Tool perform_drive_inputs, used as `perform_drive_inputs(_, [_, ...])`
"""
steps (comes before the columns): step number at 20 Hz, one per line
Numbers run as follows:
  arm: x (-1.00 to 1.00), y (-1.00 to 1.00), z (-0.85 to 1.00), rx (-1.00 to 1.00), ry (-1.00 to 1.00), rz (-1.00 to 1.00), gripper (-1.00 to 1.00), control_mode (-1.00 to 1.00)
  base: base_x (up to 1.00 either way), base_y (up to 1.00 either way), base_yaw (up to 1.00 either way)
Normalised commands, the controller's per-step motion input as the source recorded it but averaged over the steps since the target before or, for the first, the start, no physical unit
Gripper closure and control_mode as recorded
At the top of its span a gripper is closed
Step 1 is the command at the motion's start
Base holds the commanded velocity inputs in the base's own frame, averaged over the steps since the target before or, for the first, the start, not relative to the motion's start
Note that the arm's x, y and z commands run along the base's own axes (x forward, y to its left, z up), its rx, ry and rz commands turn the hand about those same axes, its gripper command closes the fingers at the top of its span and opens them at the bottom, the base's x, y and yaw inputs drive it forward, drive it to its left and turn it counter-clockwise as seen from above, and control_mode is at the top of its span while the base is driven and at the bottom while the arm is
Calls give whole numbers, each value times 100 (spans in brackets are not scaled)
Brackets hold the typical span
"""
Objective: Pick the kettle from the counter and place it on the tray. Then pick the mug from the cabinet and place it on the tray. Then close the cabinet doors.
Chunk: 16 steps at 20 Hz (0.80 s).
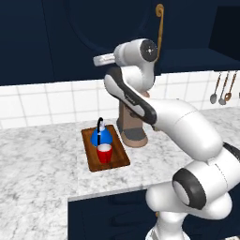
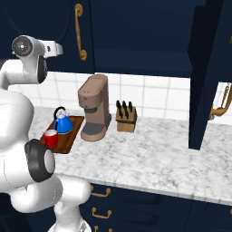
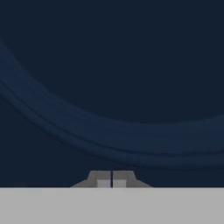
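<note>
The blue kettle (image 1: 100,136) (image 2: 62,122) and the red mug (image 1: 104,153) (image 2: 50,137) both stand on the brown tray (image 1: 120,157) (image 2: 72,136) on the marble counter (image 1: 42,159) (image 2: 149,158). My gripper (image 1: 96,61) (image 2: 60,49) (image 3: 112,180) is raised high, shut and empty, right up against the left cabinet door (image 1: 56,37) (image 2: 45,18), whose arched moulding (image 3: 109,140) curves just beyond the fingertips. That door lies flat across the cabinet front. The right door (image 2: 210,68) stands swung open, and the cabinet's dark inside (image 2: 140,45) shows between them.
A tan coffee machine (image 1: 133,129) (image 2: 94,106) stands right of the tray, then a knife block (image 2: 126,118). Brass handles (image 1: 160,28) (image 2: 80,31) (image 2: 219,108) hang on the doors. Utensils (image 1: 221,89) hang on the tiled wall.
</note>
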Motion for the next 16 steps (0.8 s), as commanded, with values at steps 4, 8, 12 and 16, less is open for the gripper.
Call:
perform_drive_inputs(4, [-57, -13, 8, 0, -7, 2, 100, -100, 0, 0, 0])
perform_drive_inputs(8, [-99, -7, 11, 0, -6, 0, 100, -100, 0, 0, 0])
perform_drive_inputs(12, [-100, -22, 7, 0, -1, 0, 100, -100, 0, 0, 0])
perform_drive_inputs(16, [-98, -44, 0, 0, 0, 0, 100, -100, 0, 0, 0])
